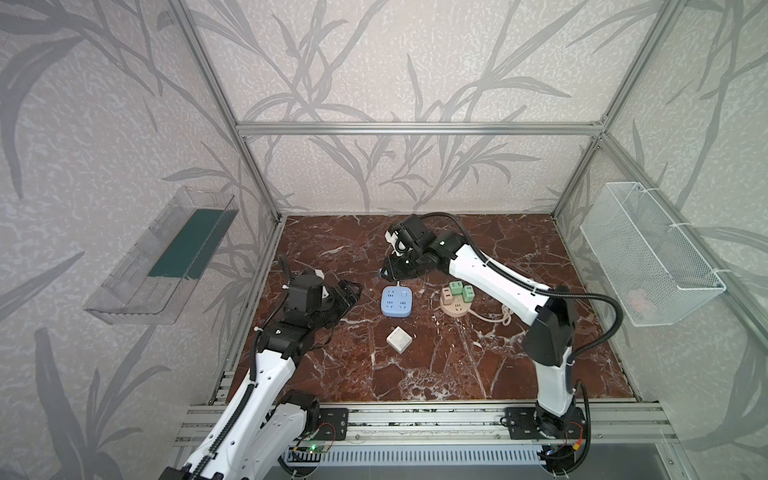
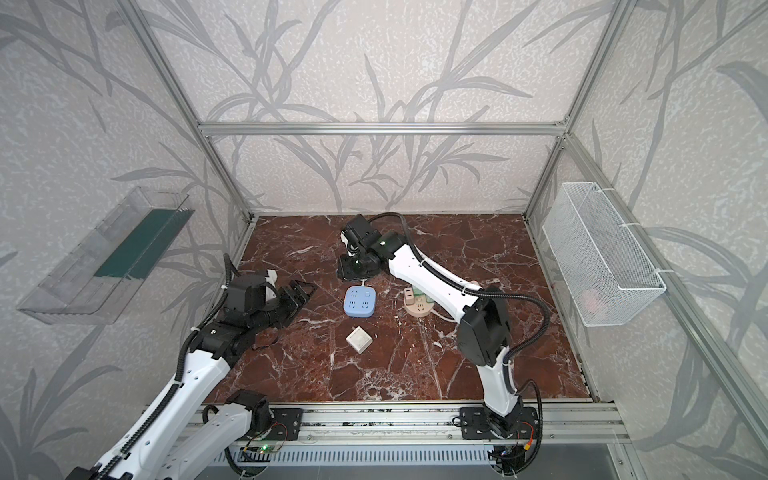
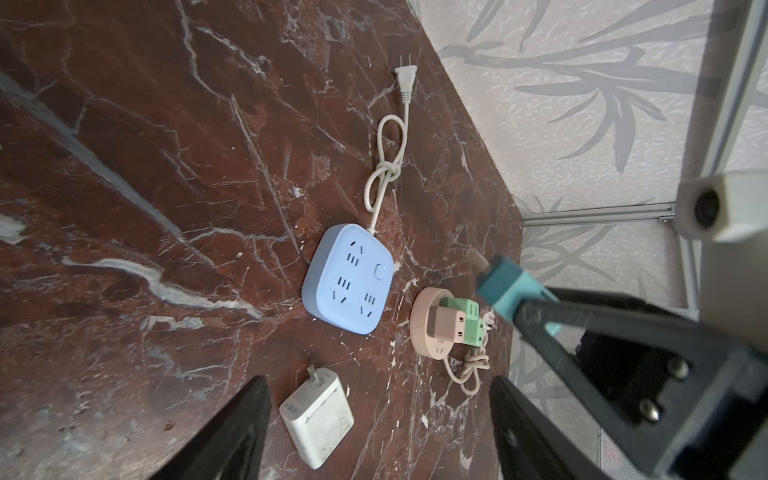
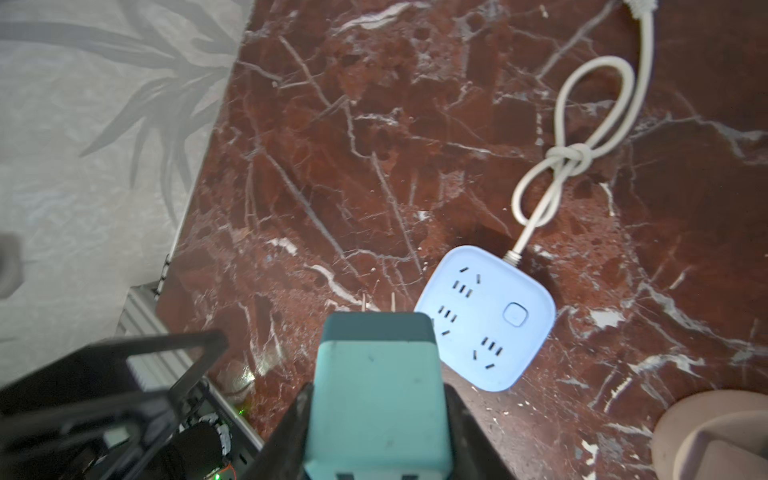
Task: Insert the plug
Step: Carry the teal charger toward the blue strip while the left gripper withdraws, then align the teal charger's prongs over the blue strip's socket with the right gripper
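Note:
In the right wrist view, my right gripper (image 4: pixel 376 411) is shut on a teal cube plug (image 4: pixel 374 365), whose two metal prongs point toward the table. The plug hangs beside the near corner of the light-blue square socket block (image 4: pixel 486 318). In both top views that gripper (image 1: pixel 385 272) (image 2: pixel 344 272) hovers just behind the socket block (image 1: pixel 397 301) (image 2: pixel 360 301). The left wrist view shows the teal plug (image 3: pixel 505 286) held above the table. My left gripper (image 1: pixel 351 291) (image 2: pixel 305 291) (image 3: pixel 378 436) stands open and empty, left of the block.
A white charger (image 1: pixel 400 339) (image 3: pixel 318 419) lies in front of the block. A round pink socket (image 1: pixel 455 309) (image 3: pixel 432 345) with green and pink adapters sits to the right. The block's knotted cord (image 3: pixel 384 170) trails behind. A wire basket (image 1: pixel 648 253) and a clear shelf (image 1: pixel 166 257) hang on the side walls.

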`<state>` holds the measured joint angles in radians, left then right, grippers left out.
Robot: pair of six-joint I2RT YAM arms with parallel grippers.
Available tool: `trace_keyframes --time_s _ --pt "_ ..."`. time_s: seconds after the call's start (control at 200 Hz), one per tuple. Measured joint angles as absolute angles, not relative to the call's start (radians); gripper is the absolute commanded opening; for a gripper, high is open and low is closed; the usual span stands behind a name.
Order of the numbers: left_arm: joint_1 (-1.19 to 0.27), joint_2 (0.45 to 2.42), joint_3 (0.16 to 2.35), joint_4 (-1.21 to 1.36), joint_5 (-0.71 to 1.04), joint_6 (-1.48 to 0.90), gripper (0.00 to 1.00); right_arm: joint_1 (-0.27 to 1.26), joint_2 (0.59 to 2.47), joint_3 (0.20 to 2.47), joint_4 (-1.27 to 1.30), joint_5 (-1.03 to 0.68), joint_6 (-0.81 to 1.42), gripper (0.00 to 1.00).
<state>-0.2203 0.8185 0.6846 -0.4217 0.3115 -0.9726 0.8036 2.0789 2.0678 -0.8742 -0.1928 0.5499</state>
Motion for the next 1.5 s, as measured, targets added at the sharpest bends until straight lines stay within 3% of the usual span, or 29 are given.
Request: trace_keyframes --time_s 0.22,0.315,0.59,0.85,1.5 --pt "-0.220 0.786 0.664 -0.433 0.317 -0.942 0.81 0.780 2.483 2.752 -1.288 -0.159 0.644 0.00" --pt "-0.220 0.786 0.649 -0.434 0.324 -0.935 0.80 0.783 2.590 2.916 -1.398 -0.175 0.659 0.00" --pt "-0.220 0.785 0.603 -0.423 0.337 -0.925 0.80 0.788 2.548 2.643 -1.430 -0.196 0.680 0.00" --pt "-0.220 0.773 0.563 -0.406 0.343 -0.926 0.80 0.789 2.565 2.798 -1.456 -0.197 0.682 0.00" --pt "-0.220 0.810 0.560 -0.362 0.347 -0.908 0.79 0.789 2.583 2.759 -1.431 -0.200 0.727 0.00"
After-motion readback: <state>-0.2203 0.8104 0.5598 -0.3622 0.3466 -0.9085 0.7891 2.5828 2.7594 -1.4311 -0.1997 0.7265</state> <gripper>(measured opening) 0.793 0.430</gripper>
